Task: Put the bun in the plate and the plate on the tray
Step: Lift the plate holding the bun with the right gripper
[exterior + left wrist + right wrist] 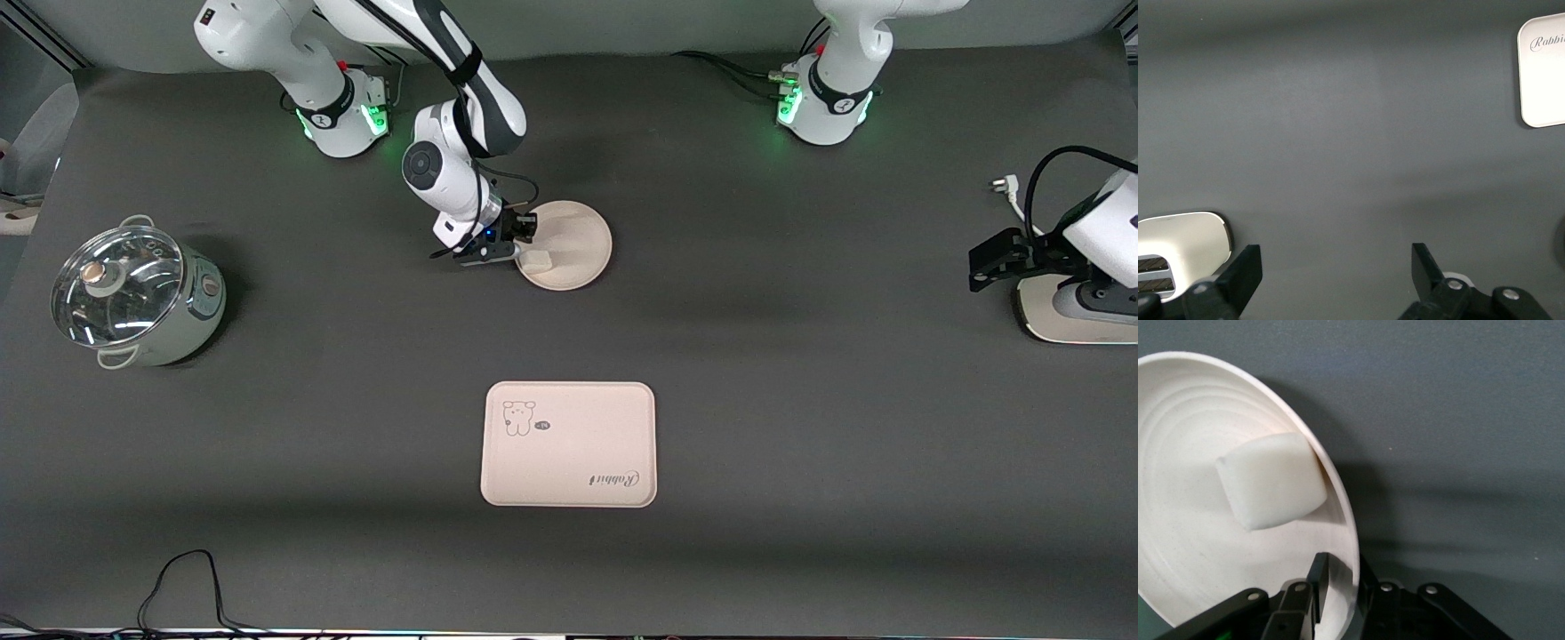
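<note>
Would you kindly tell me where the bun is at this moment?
The bun lies in the plate, near the rim that the right gripper clamps, farther from the front camera than the tray.

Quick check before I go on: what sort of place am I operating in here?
Probably a robotics lab bench staged as a kitchen: a dark mat on the table, two arm bases bolted along it, loose cables, plus kitchenware such as a lidded pot, a toaster, a plate and a tray.

A high front camera faces both arms; wrist cameras look closely down, sharing its tray [569, 444] and plate [569, 244].
</note>
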Robot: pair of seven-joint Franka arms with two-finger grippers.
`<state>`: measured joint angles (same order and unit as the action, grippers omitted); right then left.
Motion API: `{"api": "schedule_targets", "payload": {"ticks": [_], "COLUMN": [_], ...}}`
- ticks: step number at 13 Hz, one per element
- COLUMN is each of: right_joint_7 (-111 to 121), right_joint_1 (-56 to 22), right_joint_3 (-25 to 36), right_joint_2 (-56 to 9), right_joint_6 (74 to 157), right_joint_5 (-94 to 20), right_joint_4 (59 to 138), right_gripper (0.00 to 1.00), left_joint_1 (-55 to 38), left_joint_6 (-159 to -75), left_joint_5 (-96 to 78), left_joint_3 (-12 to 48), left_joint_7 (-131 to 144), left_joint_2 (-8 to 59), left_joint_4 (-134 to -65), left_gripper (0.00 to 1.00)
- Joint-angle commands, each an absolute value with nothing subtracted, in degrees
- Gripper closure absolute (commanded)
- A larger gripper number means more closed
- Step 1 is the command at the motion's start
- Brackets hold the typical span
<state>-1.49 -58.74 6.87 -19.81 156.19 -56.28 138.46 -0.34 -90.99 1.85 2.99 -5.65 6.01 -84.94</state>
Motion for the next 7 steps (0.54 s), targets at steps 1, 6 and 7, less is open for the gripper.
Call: {"api": "schedule_targets", "payload": {"ticks": [1,6,7], "right_joint_7": [-1.3,-1.7,-1.7], "right_joint_1": [-59.1,-59.2,-59.2], "right_joint_3": [11.3,19.7,20.9], "right_joint_2": [-17.9,-13.5,-12.9], "right_joint_6": [149.3,136.9,134.9], "right_joint_5": [-56.6,-49.8,-49.2], "right_joint_4": [137.9,135.5,134.8], "right_gripper": [1.0,1.0,1.0], "left_joint_1": [-0.5,-1.1,-1.0], "left_joint_6": [-91.1,-92.0,-91.8], "left_joint_5": [2.2,3.3,3.3], "left_joint_3": [2.6,2.7,2.8], "left_joint_7": [-6.2,-5.3,-5.4], "left_joint_2": [5.0,5.5,5.5], "left_joint_4": [-85.1,-85.3,-85.3], "left_gripper": [0.0,0.0,0.0]}}
